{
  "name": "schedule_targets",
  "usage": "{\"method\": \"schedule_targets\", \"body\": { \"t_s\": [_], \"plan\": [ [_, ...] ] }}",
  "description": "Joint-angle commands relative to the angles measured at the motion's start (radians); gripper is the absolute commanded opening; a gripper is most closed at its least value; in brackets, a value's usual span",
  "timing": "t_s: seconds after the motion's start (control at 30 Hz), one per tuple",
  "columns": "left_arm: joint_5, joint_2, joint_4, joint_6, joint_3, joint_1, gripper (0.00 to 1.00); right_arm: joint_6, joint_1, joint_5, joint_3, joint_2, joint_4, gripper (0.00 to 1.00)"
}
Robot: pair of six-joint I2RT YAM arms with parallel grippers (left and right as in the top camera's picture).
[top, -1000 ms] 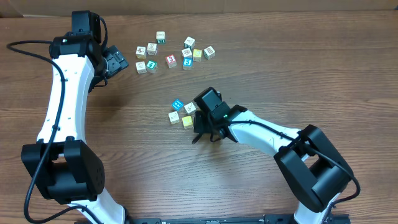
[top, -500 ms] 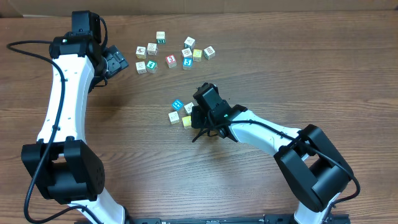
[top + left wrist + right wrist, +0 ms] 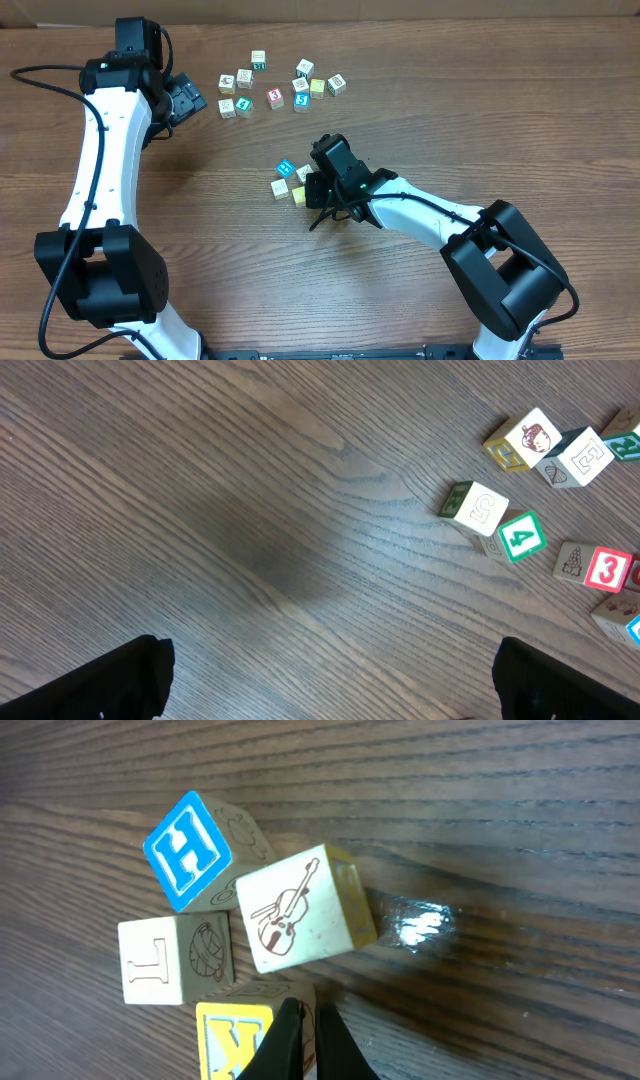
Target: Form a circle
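Circle (image 3: 292, 180) is only four cubes bunched tight mid-table, not yet a ring, and the loose scatter (image 3: 275, 98) at its 12 o'clock looks untouched. Left gripper (image 3: 330, 660) gapes wide and empty at 10 o'clock. Right gripper (image 3: 303, 1020), pinched closed, sits against the yellow cube (image 3: 235, 1032) at 5 o'clock.

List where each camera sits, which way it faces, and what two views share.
Overhead: fixed above the table, facing straight down; left arm and right arm show.
Left wrist: faces down at wood and loose cubes; open left fingers in the bottom corners.
Right wrist: faces down, close on the circle; shut right fingers by the yellow cube.
Shared: blue "H" cube, overhead and right wrist.
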Motion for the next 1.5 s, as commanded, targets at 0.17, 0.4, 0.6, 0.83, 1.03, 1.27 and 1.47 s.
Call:
{"method": "schedule_targets", "body": {
  "t_s": [0.17,0.4,0.6,0.83,1.03,1.27,1.47],
  "plan": [
    [0.001,-0.019,0.000,0.001,0.014,0.001,0.99,-0.018,0.003,-0.023,-0.006,0.009,0.010,0.04],
    [0.001,-0.019,0.000,0.001,0.014,0.001,1.00,-0.017,0.003,-0.013,-0.006,0.009,0.006,0.04],
    [0.001,-0.019,0.000,0.001,0.014,0.001,0.99,0.045,0.003,0.094,-0.004,-0.025,-0.052,0.04],
    [0.001,-0.019,0.000,0.001,0.014,0.001,1.00,0.093,0.007,0.004,-0.004,-0.035,-0.169,0.04],
    [0.001,-0.019,0.000,0.001,0.014,0.001,1.00,0.088,0.046,-0.022,-0.023,-0.034,-0.175,0.04],
    [0.001,-0.019,0.000,0.001,0.014,0.001,1.00,0.081,0.068,0.011,-0.023,-0.034,-0.144,0.04],
    [0.001,-0.019,0.000,0.001,0.014,0.001,1.00,0.080,0.068,0.026,-0.023,-0.034,-0.125,0.04]
  ]
}}
